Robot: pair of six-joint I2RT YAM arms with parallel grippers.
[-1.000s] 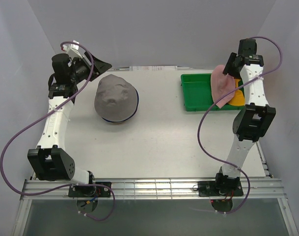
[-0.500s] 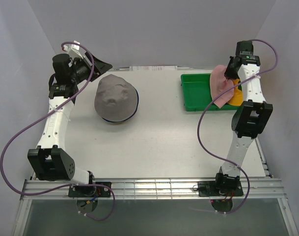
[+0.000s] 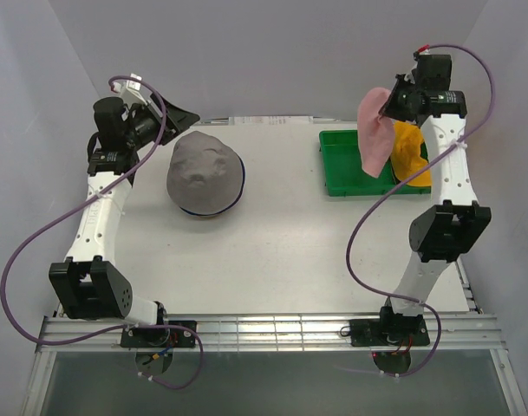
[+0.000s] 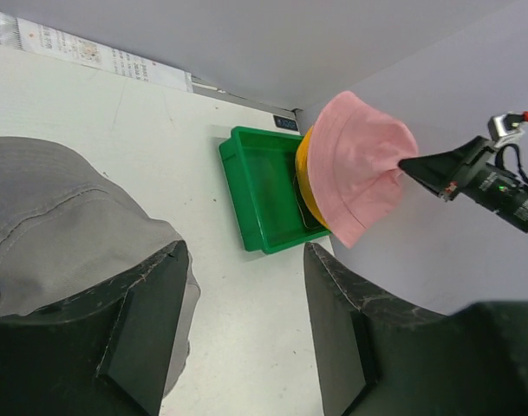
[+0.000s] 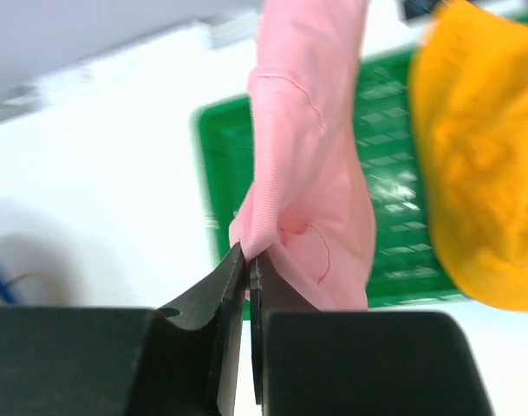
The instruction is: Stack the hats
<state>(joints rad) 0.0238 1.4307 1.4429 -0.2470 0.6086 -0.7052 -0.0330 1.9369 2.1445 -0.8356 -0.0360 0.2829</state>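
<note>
My right gripper (image 3: 390, 106) (image 5: 249, 256) is shut on a fold of the pink hat (image 3: 374, 130) (image 5: 311, 156), which hangs limp above the green tray (image 3: 346, 165). The yellow-orange hat (image 3: 413, 156) (image 5: 476, 191) lies just to the right of the pink one at the tray's right side. On the table's left lies the grey hat (image 3: 205, 173) (image 4: 47, 225), dome up, with a blue brim (image 3: 208, 212) peeking out beneath it. At the back left my left gripper (image 3: 179, 114) (image 4: 244, 251) hovers open with nothing between its fingers.
The green tray (image 4: 264, 199) sits at the back right of the white table. Grey walls enclose the table at the back and on both sides. A paper strip (image 4: 90, 54) lies along the back edge.
The right gripper has shut on the pink hat and raised it out of the tray, uncovering more of the yellow-orange hat. The left arm and grey hat have stayed put.
</note>
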